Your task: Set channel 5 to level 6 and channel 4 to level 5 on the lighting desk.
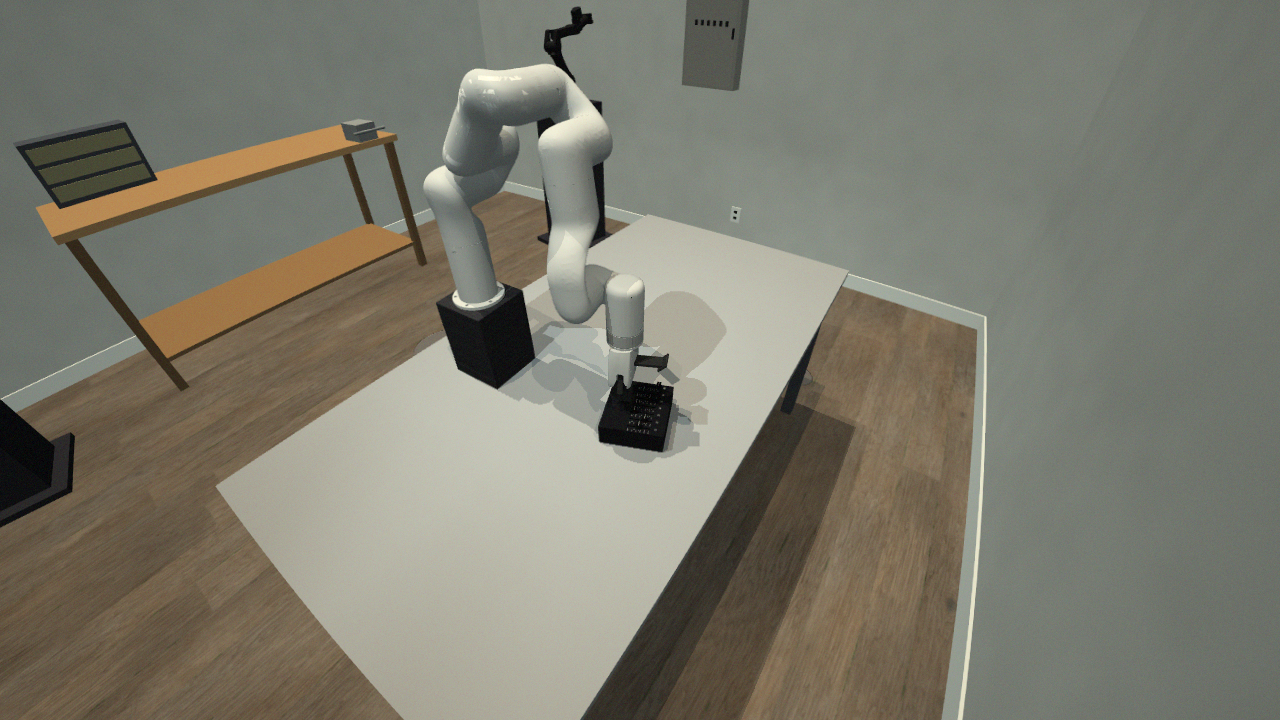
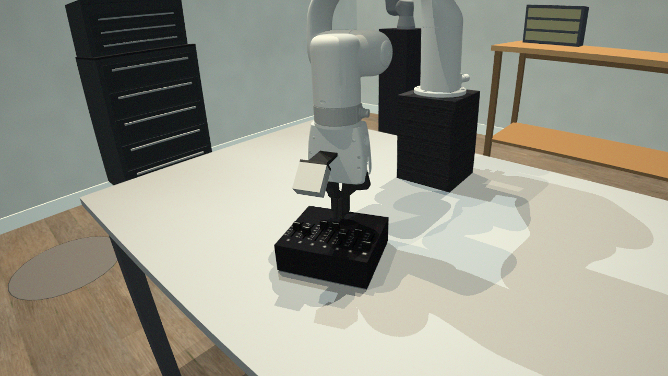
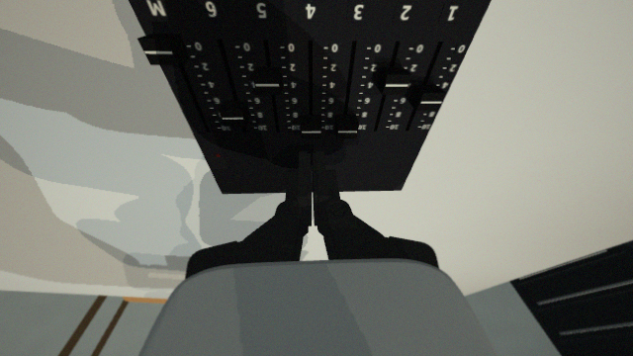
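Note:
The black lighting desk (image 1: 637,429) (image 2: 326,261) (image 3: 376,163) stands on its feet on the white table (image 1: 402,537) (image 2: 200,187). In the wrist view its labels read M, 6, 5, 4, 3, 2, 1 from left to right. The channel 5 cap (image 3: 267,85) stands near level 4. The channel 4 cap (image 3: 312,132) and the channel 3 cap (image 3: 347,132) stand at level 10. The channel 6 cap (image 3: 232,118) is near 9, the channel 2 cap (image 3: 398,85) near 4, the channel 1 cap (image 3: 431,102) near 6, and the M cap (image 3: 158,51) at 0. My gripper (image 1: 619,389) (image 2: 340,214) (image 3: 311,167) is shut and empty, pointing down, with its tips just behind the channel 4 cap. I cannot tell whether they touch.
The arm's black pedestal (image 1: 486,335) (image 2: 436,135) stands on the table behind the desk. The table's edge runs close to the desk's outer side. A black drawer cabinet (image 2: 140,93) and a wooden shelf (image 1: 223,170) stand off the table.

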Controlling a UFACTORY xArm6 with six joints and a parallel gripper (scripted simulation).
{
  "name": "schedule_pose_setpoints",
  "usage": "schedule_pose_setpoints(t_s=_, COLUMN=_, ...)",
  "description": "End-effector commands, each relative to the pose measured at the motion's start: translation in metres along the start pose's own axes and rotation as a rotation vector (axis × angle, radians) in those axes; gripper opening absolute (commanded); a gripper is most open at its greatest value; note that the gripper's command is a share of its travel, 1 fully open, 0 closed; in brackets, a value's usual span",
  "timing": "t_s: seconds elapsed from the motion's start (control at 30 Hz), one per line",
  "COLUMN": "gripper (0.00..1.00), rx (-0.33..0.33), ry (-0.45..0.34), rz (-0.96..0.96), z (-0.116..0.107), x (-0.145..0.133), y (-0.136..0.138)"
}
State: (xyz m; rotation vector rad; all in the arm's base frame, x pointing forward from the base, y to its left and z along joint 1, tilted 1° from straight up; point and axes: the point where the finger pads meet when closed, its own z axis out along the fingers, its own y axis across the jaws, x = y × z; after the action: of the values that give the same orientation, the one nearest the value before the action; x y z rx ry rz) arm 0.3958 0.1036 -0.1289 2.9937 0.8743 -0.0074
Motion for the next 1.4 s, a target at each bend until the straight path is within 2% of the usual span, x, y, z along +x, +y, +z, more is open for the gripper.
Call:
schedule_pose_setpoints(t_s=0.0, gripper=0.0, rx=-0.001, ry=0.003, rz=0.0, z=0.0011, x=0.0014, y=0.0005)
schedule_pose_setpoints(t_s=0.5, gripper=0.0, rx=-0.001, ry=0.003, rz=0.0, z=0.0087, x=0.0014, y=0.0005)
schedule_pose_setpoints(t_s=1.37, gripper=0.0, rx=-0.001, ry=0.003, rz=0.0, z=0.0091, x=0.002, y=0.0005)
